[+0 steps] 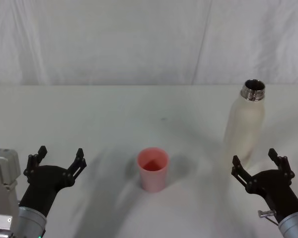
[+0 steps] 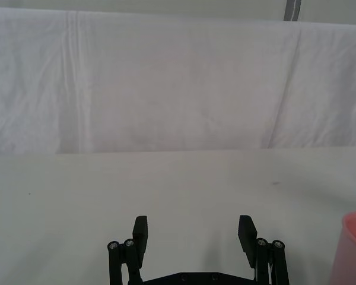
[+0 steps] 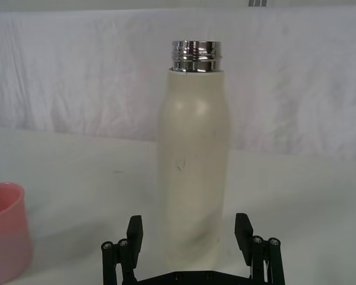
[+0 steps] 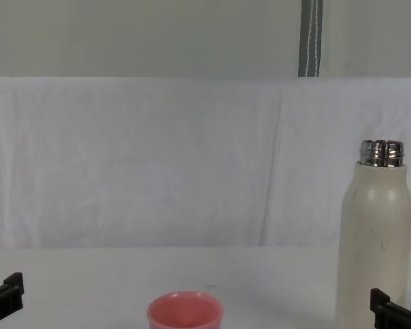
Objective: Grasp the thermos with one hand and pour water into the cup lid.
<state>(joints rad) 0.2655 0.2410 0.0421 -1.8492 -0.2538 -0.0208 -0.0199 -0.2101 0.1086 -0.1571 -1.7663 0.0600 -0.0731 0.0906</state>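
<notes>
Tall cream-white matte thermos [image 1: 245, 125] (steel neck uncapped) stands upright; right gripper [image 1: 257, 165] just before it, fingers spread. Left gripper [image 1: 58, 159] likewise spread, beside salmon-pink cup lid [image 1: 152, 169].

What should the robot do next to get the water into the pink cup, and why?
Probably ease the right tool forward around the thermos. It is open and lined up just short of the upright bottle, whose steel neck is uncapped. The cup lid stands apart nearer the middle, with nothing seen in it. The left tool hangs open off to the left.
</notes>
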